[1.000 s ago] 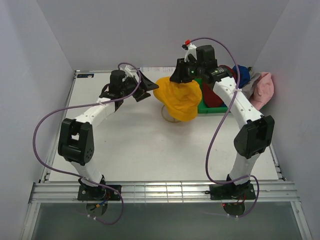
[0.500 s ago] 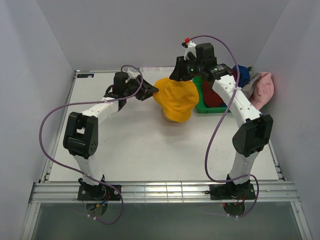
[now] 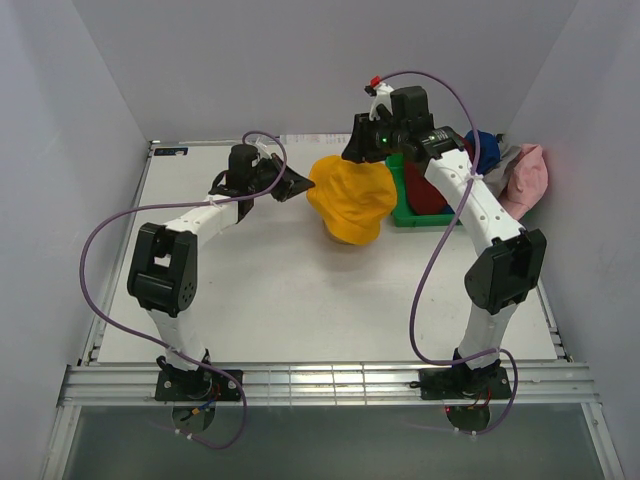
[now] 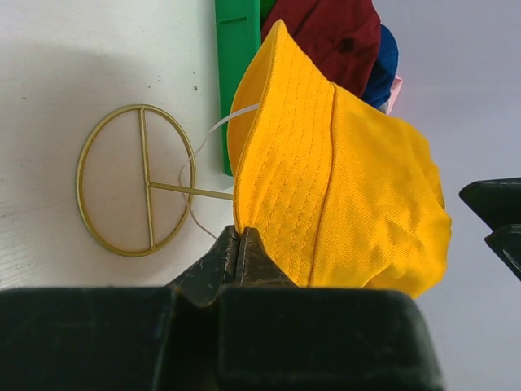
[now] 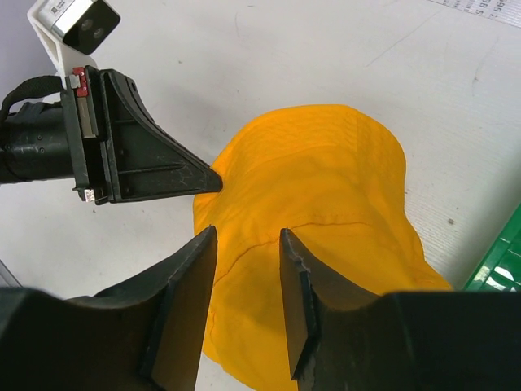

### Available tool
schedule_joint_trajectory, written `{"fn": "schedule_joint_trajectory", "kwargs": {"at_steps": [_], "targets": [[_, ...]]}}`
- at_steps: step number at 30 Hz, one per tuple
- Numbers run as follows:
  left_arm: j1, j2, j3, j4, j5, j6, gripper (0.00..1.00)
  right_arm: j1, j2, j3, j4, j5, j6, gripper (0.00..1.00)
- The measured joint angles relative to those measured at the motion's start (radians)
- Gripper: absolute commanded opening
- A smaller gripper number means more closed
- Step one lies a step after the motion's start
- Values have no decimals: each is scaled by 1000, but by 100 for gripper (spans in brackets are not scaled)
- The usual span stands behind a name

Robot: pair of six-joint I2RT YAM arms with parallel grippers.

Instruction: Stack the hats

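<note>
Yellow hat (image 3: pixel 350 200) sits toward the far middle of the surface (image 3: pixel 250 290), with a hand on each side of it. The left hand (image 4: pixel 240 243) is pressed shut on the hat's brim, its two fingertips meeting on the stitched edge on the side nearest that arm. From there the hat spreads away to the robot's right, brim first, then crown.

The right hand (image 5: pixel 248 236) hangs directly over the crown with its fingers a little apart. Yellow cloth shows in the gap, but nothing looks pinched, so it seems to have no hold on the hat.

Below the brim, the left wrist view shows a gold wire stand (image 4: pixel 138 179). Its ring base lies flat on the surface and its stem runs from the ring in under the hat's opening. The hat therefore appears to be draped over the stand's top, though the top itself is hidden. From overhead the hat covers the stand almost entirely.

Just beyond the hat, on the robot's right, is a green bin (image 3: pixel 408 216) with a dark red hat (image 3: pixel 425 190) in it. A blue hat (image 3: pixel 485 150) and a pink hat (image 3: pixel 527 178) are farther right, toward the wall.

The next move likely turns on the opening facing down over the stem, with the pinched brim on the left side. Letting go there should let that edge drop and the hat settle. The right hand is the nearer one to the hats in the bin.
</note>
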Motion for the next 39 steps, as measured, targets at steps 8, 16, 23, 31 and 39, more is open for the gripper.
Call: {"fn": "schedule_joint_trajectory", "kwargs": {"at_steps": [8, 16, 23, 31, 39], "targets": [[0, 19, 1, -34, -26, 19, 0, 0, 0, 54, -48, 59, -16, 53], [0, 60, -11, -61, -46, 53, 0, 0, -18, 46, -80, 98, -31, 55], [0, 61, -19, -61, -49, 72, 0, 0, -106, -56, -85, 115, -51, 55], [1, 82, -16, -66, -51, 89, 0, 7, -153, -154, -84, 150, -74, 57], [7, 110, -14, -70, -43, 96, 0, 21, -153, -180, -84, 169, -80, 57]]}}
